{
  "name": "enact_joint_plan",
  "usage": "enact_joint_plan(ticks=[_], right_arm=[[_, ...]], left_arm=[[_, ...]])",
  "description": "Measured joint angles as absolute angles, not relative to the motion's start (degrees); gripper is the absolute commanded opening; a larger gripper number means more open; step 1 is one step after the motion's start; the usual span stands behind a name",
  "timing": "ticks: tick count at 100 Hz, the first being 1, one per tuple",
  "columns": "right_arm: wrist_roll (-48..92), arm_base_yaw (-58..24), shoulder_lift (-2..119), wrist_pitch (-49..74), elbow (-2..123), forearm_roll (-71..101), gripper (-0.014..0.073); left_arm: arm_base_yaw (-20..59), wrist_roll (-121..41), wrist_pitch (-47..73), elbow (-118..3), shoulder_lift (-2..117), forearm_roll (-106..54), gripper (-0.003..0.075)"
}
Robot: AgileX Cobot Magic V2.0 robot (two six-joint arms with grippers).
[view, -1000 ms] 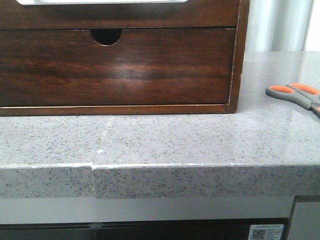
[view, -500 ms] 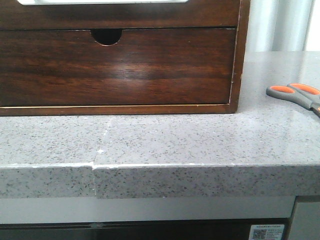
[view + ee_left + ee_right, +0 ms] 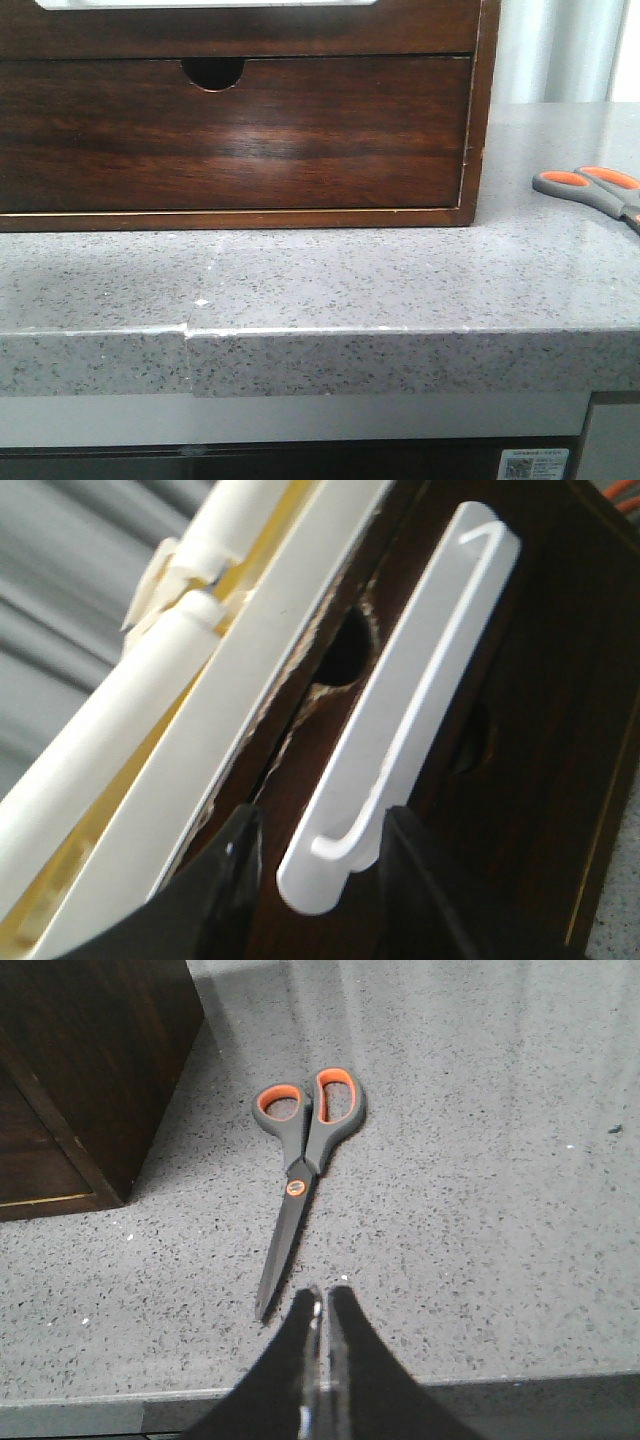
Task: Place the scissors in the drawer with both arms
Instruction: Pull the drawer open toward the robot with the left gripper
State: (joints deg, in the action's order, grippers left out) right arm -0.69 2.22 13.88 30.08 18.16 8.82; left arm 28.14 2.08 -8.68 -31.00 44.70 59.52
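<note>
The scissors (image 3: 300,1160), grey with orange-lined loops, lie flat and closed on the speckled counter, to the right of the wooden cabinet; they also show at the right edge of the front view (image 3: 590,188). The drawer (image 3: 430,28) is the low dark front at the top of the cabinet, shut, with a wide white handle. My right gripper (image 3: 322,1295) is shut and empty, just above the counter by the blade tip. My left gripper (image 3: 320,820) is open, its fingers either side of the end of a white bar (image 3: 420,670) against dark wood.
Below the drawer is a taller wooden front (image 3: 230,135) with a half-round notch, shut. The cabinet's right side (image 3: 100,1070) stands close to the scissors' loops. The counter's front edge (image 3: 400,330) is near my right gripper. White rails (image 3: 130,730) run beside the left gripper.
</note>
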Motion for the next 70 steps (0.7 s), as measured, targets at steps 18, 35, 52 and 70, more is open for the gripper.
enact_joint_plan(ticks=[18, 35, 52, 70], right_arm=[[-0.69, 2.22, 13.88, 30.08, 18.16, 8.82, -0.0041], [-0.59, 2.22, 13.88, 30.08, 18.16, 8.82, -0.0041], [-0.59, 2.22, 13.88, 30.08, 18.16, 8.82, -0.0041], [-0.59, 2.22, 13.88, 30.08, 18.16, 8.82, -0.0041]], left_arm=[[30.74, 2.08, -8.06, -34.69, 50.96, 66.12, 0.0262], [31.44, 2.08, -8.06, -37.08, 55.86, 71.92, 0.0262], [31.44, 2.0, -7.35, -38.91, 58.98, 75.59, 0.0262], [31.44, 2.0, -6.39, -40.76, 61.73, 76.33, 0.0262]])
